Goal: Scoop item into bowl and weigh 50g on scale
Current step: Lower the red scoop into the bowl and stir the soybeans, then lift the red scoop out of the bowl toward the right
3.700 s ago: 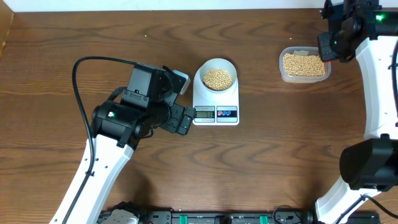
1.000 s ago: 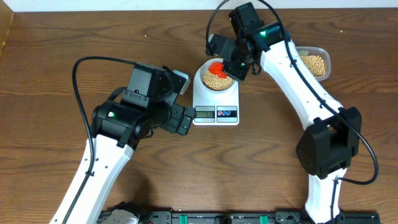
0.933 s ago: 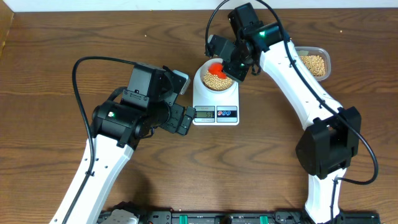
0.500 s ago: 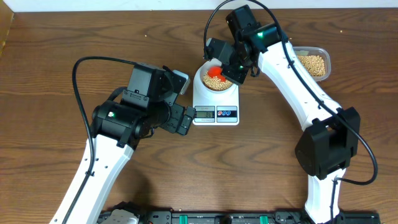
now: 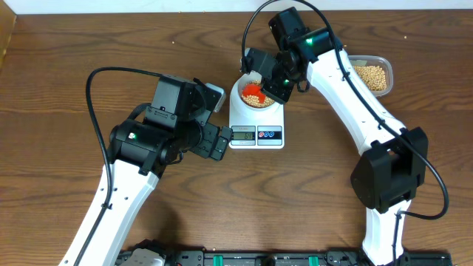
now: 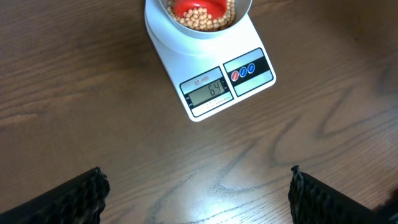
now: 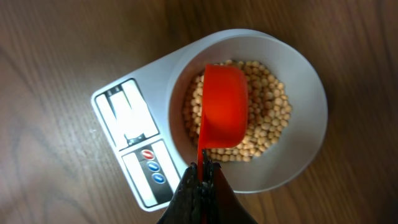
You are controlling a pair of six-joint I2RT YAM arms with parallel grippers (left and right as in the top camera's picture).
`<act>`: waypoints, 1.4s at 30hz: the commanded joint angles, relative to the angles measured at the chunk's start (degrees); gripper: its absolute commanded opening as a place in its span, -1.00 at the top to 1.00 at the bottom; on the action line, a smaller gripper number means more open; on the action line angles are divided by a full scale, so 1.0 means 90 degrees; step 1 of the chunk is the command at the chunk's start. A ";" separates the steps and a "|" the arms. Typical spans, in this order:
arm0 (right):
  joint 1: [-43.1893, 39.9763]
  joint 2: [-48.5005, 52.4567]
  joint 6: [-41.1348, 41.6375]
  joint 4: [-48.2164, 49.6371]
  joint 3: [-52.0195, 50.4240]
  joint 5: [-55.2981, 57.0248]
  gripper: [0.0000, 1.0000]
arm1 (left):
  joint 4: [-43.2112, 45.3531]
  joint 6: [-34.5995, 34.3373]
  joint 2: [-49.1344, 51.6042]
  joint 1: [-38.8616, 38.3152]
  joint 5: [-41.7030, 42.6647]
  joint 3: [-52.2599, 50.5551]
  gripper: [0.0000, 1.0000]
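Gripping: right gripper (image 7: 200, 182) has its fingers clamped together on the thin handle of an orange-red scoop (image 7: 222, 115).
Scoop cup: inside the white bowl (image 7: 311, 99), just over the soybeans (image 7: 267, 127) heaped there.
Bowl: standing on the white kitchen scale (image 6: 211, 74), whose display (image 6: 208, 92) reads 64.
Idle arm: left gripper (image 6: 196, 180) has its fingers spread wide, nothing between them, above the wooden table (image 6: 74, 93) near the scale's display edge.
Supply: clear plastic tub (image 5: 373, 74) of more beans, well apart at the table's right.
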 commanded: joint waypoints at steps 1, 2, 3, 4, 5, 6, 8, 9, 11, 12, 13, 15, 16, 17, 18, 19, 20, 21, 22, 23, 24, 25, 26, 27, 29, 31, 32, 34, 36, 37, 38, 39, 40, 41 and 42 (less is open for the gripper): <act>-0.0083 0.0075 0.0017 -0.0051 -0.0002 -0.0418 0.98 | -0.0036 0.0063 0.0036 0.0027 0.0075 -0.0007 -0.89; -0.0107 0.0075 0.0024 -0.0058 -0.0002 -0.0461 0.98 | -0.0036 0.0063 0.0036 0.0027 0.0075 -0.0007 -0.90; -0.0138 0.0075 0.0061 -0.0061 -0.0002 -0.0512 0.98 | -0.0036 0.0063 0.0036 0.0027 0.0075 -0.0007 -0.89; -0.0163 0.0075 0.0092 -0.0061 -0.0002 -0.0559 0.98 | -0.0036 0.0063 0.0036 0.0027 0.0075 -0.0007 -0.89; -0.0197 0.0075 0.0095 -0.0078 -0.0002 -0.0641 0.98 | -0.0036 0.0063 0.0036 0.0027 0.0075 -0.0007 -0.89; -0.0226 0.0075 0.0143 -0.0083 -0.0002 -0.0690 0.98 | -0.0036 0.0063 0.0036 0.0027 0.0075 -0.0007 -0.89; -0.0289 0.0075 0.0284 -0.0083 -0.0002 -0.0733 0.98 | -0.0036 0.0063 0.0036 0.0027 0.0075 -0.0007 -0.89; -0.0323 0.0075 0.0335 -0.0087 -0.0002 -0.0760 0.98 | -0.0036 0.0063 0.0036 0.0027 0.0075 -0.0007 -0.90; -0.0403 0.0075 0.0401 -0.0129 -0.0002 -0.0850 0.98 | -0.0036 0.0063 0.0036 0.0027 0.0075 -0.0007 -0.89; -0.0449 0.0075 0.0486 -0.0143 -0.0002 -0.0884 0.98 | -0.0036 0.0063 0.0036 0.0027 0.0075 -0.0007 -0.89; -0.0491 0.0075 0.0527 -0.0170 -0.0002 -0.0945 0.98 | -0.0036 0.0063 0.0036 0.0027 0.0075 -0.0007 -0.89; -0.0578 0.0075 0.0544 -0.0260 -0.0002 -0.1178 0.98 | -0.0036 0.0063 0.0036 0.0027 0.0075 -0.0007 -0.89; -0.0619 0.0075 0.0542 -0.0306 -0.0002 -0.1311 0.98 | -0.0036 0.0063 0.0036 0.0027 0.0075 -0.0007 -0.89; -0.0665 0.0075 0.0542 -0.0350 -0.0002 -0.1445 0.98 | -0.0036 0.0063 0.0036 0.0027 0.0075 -0.0007 -0.89; -0.0709 0.0075 0.0544 -0.0386 -0.0002 -0.1564 0.98 | -0.0036 0.0063 0.0036 0.0027 0.0075 -0.0007 -0.89; -0.0760 0.0075 0.0546 -0.0432 -0.0002 -0.1700 0.98 | -0.0036 0.0063 0.0036 0.0027 0.0075 -0.0007 -0.89; -0.0806 0.0075 0.0566 -0.0469 -0.0002 -0.1800 0.98 | -0.0036 0.0063 0.0036 0.0027 0.0075 -0.0007 -0.89; -0.0840 0.0075 0.0595 -0.0493 -0.0002 -0.1868 0.98 | -0.0036 0.0063 0.0036 0.0027 0.0075 -0.0007 -0.90; -0.0889 0.0075 0.0617 -0.0529 -0.0002 -0.1970 0.98 | -0.0039 0.0063 0.0036 0.0027 0.0075 -0.0007 -0.89; -0.0925 0.0075 0.0627 -0.0566 -0.0002 -0.2050 0.98 | -0.0036 0.0063 0.0036 0.0027 0.0075 -0.0007 -0.89; -0.0964 0.0075 0.0661 -0.0585 -0.0002 -0.2123 0.98 | -0.0039 0.0063 0.0036 0.0027 0.0075 -0.0007 -0.89; -0.1008 0.0075 0.0704 -0.0600 -0.0002 -0.2191 0.98 | -0.0036 0.0063 0.0036 0.0027 0.0075 -0.0007 -0.89; -0.1052 0.0075 0.0763 -0.0602 -0.0002 -0.2229 0.98 | -0.0036 0.0063 0.0036 0.0027 0.0075 -0.0007 -0.89; -0.1078 0.0075 0.0787 -0.0602 -0.0002 -0.2256 0.98 | -0.0036 0.0063 0.0036 0.0027 0.0075 -0.0007 -0.89; -0.1151 0.0075 0.0884 -0.0590 -0.0002 -0.2290 0.98 | -0.0036 0.0063 0.0036 0.0027 0.0075 -0.0007 -0.89; -0.1222 0.0075 0.0979 -0.0578 -0.0002 -0.2314 0.98 | -0.0036 0.0063 0.0036 0.0027 0.0075 -0.0007 -0.89; -0.1248 0.0075 0.1003 -0.0571 -0.0002 -0.2324 0.98 | -0.0036 0.0063 0.0036 0.0027 0.0075 -0.0007 -0.89; -0.1311 0.0075 0.1081 -0.0542 -0.0002 -0.2327 0.98 | -0.0036 0.0063 0.0036 0.0027 0.0075 -0.0007 -0.89; -0.1362 0.0075 0.1195 -0.0478 -0.0002 -0.2329 0.98 | -0.0036 0.0063 0.0036 0.0027 0.0075 -0.0007 -0.89; -0.1396 0.0075 0.1268 -0.0432 -0.0002 -0.2336 0.98 | -0.0036 0.0063 0.0036 0.0027 0.0075 -0.0007 -0.89; -0.1428 0.0075 0.1355 -0.0372 -0.0002 -0.2358 0.98 | -0.0036 0.0063 0.0036 0.0027 0.0075 -0.0007 -0.89; -0.1452 0.0075 0.1411 -0.0328 -0.0002 -0.2412 0.98 | -0.0036 0.0063 0.0036 0.0027 0.0075 -0.0007 -0.89; -0.1489 0.0075 0.1433 -0.0279 -0.0002 -0.2516 0.98 | -0.0036 0.0063 0.0036 0.0027 0.0075 -0.0007 -0.89; -0.1532 0.0075 0.1433 -0.0236 -0.0002 -0.2679 0.98 | -0.0036 0.0063 0.0036 0.0027 0.0075 -0.0007 -0.89; -0.1574 0.0075 0.1433 -0.0204 -0.0002 -0.2832 0.98 | -0.0036 0.0066 0.0036 0.0027 0.0075 -0.0007 -0.89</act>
